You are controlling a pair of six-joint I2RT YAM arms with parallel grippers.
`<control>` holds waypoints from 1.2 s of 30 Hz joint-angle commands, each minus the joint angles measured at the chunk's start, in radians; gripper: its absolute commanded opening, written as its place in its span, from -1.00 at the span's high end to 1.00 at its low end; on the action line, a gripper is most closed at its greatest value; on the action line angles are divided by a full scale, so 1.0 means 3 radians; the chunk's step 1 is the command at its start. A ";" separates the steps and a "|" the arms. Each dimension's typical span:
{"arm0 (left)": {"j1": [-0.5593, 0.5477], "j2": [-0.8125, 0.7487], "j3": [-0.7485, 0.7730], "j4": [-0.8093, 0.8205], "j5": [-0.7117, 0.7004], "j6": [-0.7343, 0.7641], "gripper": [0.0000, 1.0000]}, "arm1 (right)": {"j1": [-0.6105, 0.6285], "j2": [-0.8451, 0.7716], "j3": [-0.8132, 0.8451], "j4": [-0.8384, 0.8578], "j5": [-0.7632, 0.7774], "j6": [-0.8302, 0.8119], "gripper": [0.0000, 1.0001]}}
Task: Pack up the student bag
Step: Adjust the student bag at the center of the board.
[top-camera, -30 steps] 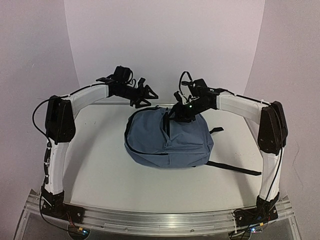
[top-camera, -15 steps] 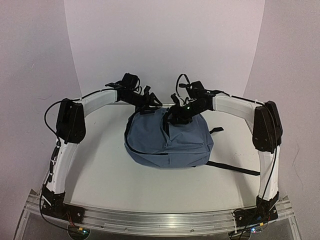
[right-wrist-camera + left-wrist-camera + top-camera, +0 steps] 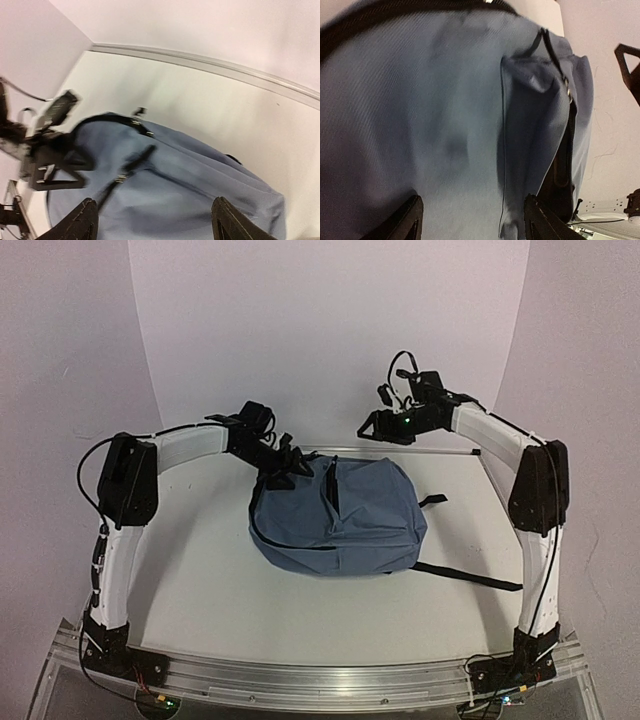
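The student bag, slate-blue with black straps, lies in the middle of the white table. A dark zipper slit runs down its top. My left gripper is at the bag's upper left edge. In the left wrist view this gripper is open, its fingers spread wide over the blue fabric, beside the dark zipper gap. My right gripper hangs open in the air above and behind the bag, holding nothing. From the right wrist view the right gripper looks down on the bag.
A long black strap trails from the bag toward the right arm, and a short strap end sticks out on the right side. The white backdrop curves up behind the table's far edge. A metal rail runs along the near edge.
My right gripper has opened and lifted off the bag's top, moving up and back to the right. My left gripper has come down onto the bag's upper left edge.
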 commanded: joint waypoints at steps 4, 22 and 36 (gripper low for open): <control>-0.0035 -0.1085 -0.1016 -0.0284 -0.0100 0.0104 -0.39 | -0.0073 0.0122 -0.0353 -0.0222 -0.0337 -0.0345 -0.55; 0.0137 -0.0542 -0.1126 -0.0445 -0.0390 -0.0030 -0.19 | 0.0095 -0.0729 -0.1891 -0.0478 -0.1006 -0.0539 -0.46; 0.0536 -0.0031 0.0498 -0.0820 -0.0018 0.0660 -0.09 | 0.0368 -0.1174 -0.1736 -0.0469 -0.0776 -0.0674 -0.28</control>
